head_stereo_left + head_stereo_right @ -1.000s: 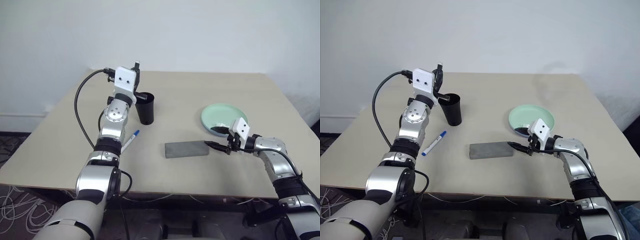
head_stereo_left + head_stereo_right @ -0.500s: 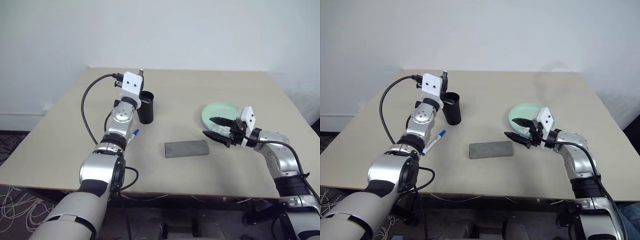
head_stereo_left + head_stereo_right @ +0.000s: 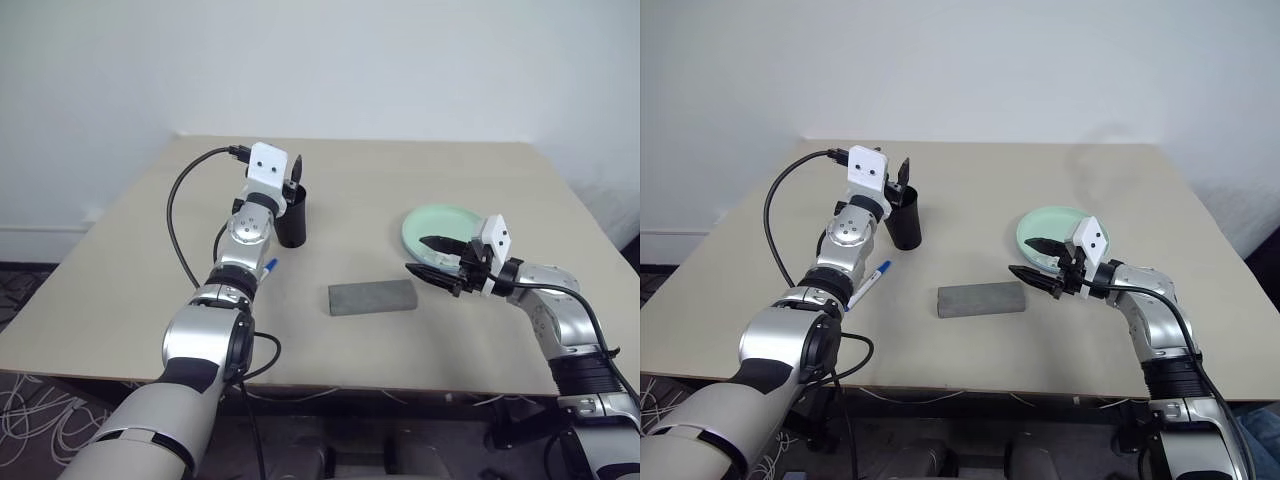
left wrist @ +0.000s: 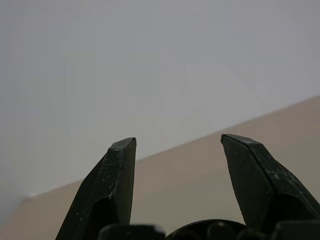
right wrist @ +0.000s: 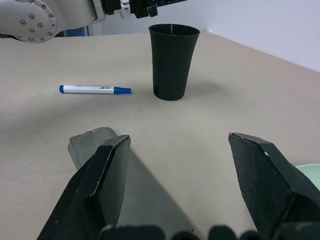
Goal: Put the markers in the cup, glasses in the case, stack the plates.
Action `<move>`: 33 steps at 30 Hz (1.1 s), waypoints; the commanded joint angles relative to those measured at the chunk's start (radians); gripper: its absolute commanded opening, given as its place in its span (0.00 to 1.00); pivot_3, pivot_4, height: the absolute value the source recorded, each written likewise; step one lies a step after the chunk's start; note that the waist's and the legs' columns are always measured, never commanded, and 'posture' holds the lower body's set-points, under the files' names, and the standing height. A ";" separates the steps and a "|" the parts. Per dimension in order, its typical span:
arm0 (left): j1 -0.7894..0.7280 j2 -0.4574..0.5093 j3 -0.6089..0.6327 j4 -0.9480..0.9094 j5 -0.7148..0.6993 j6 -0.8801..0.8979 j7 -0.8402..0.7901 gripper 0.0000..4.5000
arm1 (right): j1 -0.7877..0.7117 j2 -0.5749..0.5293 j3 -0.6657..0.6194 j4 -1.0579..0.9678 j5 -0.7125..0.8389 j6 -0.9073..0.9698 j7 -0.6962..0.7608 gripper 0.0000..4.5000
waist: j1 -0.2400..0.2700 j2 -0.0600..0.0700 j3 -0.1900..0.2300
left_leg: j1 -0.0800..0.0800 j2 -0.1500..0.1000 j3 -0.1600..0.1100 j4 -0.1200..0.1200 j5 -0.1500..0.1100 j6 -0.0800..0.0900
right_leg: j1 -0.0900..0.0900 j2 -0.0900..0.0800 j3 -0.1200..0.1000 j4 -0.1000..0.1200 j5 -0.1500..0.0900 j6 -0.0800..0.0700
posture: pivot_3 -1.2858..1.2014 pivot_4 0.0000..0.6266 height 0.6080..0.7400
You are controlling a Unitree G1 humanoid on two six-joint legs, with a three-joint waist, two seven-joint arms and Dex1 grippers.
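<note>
Here the left hand (image 3: 902,172) hangs spread over the black cup (image 3: 904,215).

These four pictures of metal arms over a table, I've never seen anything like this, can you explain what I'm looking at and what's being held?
It is a two-armed humanoid robot at a beige table. The two wide pictures come from cameras in its head, looking down over both arms. The two close ones come from a camera on each wrist, looking out between that arm's two black fingers. The left pincer is open just above a tall black cup. The right pincer is open and holds nothing, beside a mint green plate. A closed grey case lies mid-table, and a blue and white marker lies near the cup.
</note>
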 commanded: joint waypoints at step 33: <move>0.565 0.267 -0.121 -1.150 -0.213 1.395 -0.311 0.63 | -0.102 0.041 0.031 0.102 -0.041 -0.081 0.051 0.76 | -0.030 0.002 -0.002 | 0.003 0.003 -0.001 0.001 0.013 -0.008 | 0.002 0.003 0.001 0.003 0.007 -0.004 | 0.52 0.00 1.00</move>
